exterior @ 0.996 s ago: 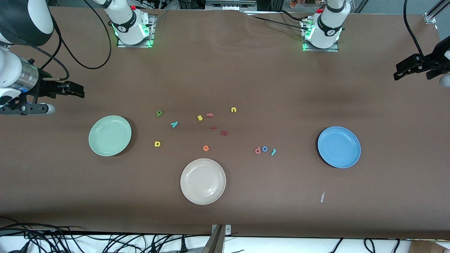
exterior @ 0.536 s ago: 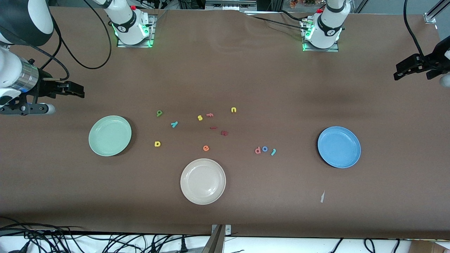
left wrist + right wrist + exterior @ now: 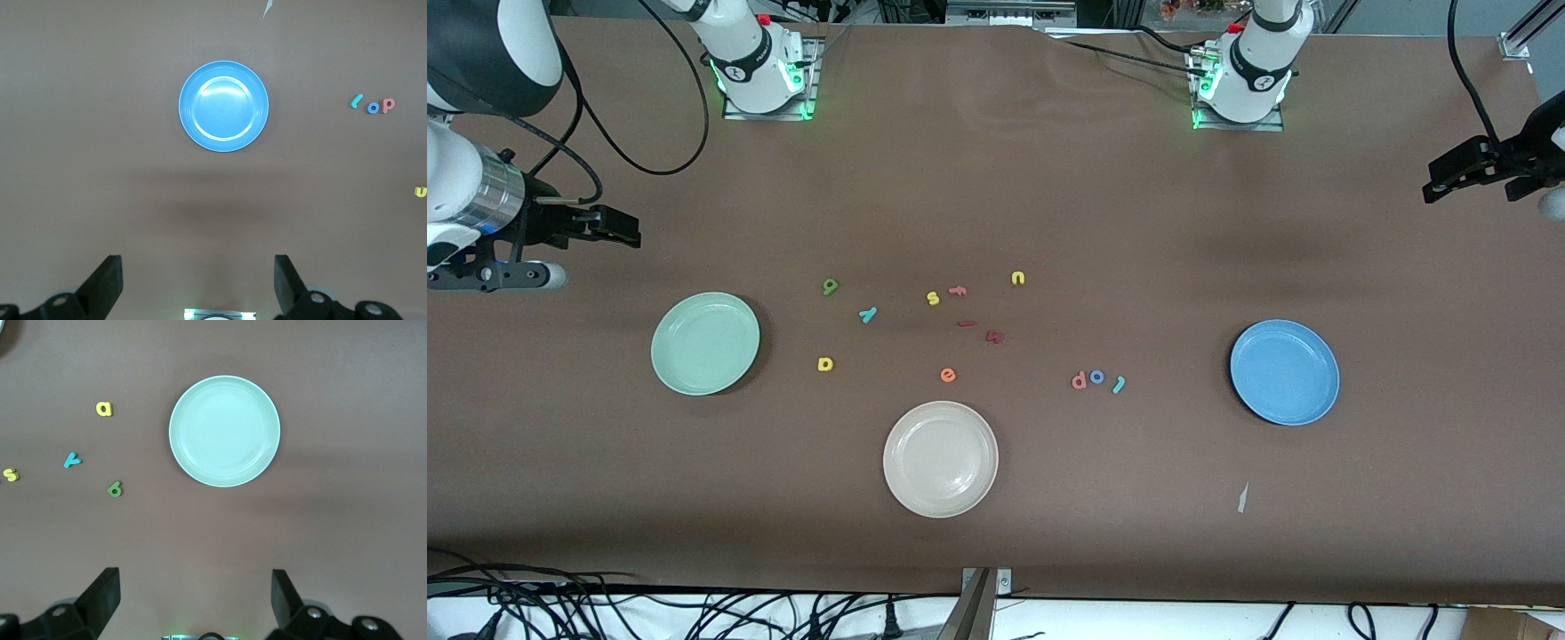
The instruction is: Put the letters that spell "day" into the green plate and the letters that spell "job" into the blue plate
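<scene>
Both arms wait raised at the ends of the table, neither holding anything. The left gripper (image 3: 197, 283) hangs over bare table at the left arm's end, fingers spread wide with nothing between them. The right gripper (image 3: 193, 603) hangs over bare table at the right arm's end, likewise spread and empty.

The green plate (image 3: 705, 343) sits flat toward the right arm's end, nothing in it. The blue plate (image 3: 1284, 372) sits flat toward the left arm's end, also bare. A cream-white plate (image 3: 940, 459) lies between them, nearer the front camera than either.

All letters lie loose on the table (image 3: 996, 178) between the two coloured plates. The yellow "a" (image 3: 825, 364) is the one closest to the green plate. The teal "y" (image 3: 868, 314) and the green letter lie farther from the front camera than the "a", close together.

The salmon-pink "b" (image 3: 1079, 380), the blue "o" (image 3: 1097, 377) and the teal "j" (image 3: 1119, 384) lie in a tight row, just beside one another, the "j" closest to the blue plate.

Among the rest: a yellow "s" (image 3: 933, 298), a pink "f" (image 3: 958, 290), a yellow "u" (image 3: 1018, 278), an orange "e" (image 3: 948, 375), and two dark red letters (image 3: 994, 336) in the middle of the scatter.
</scene>
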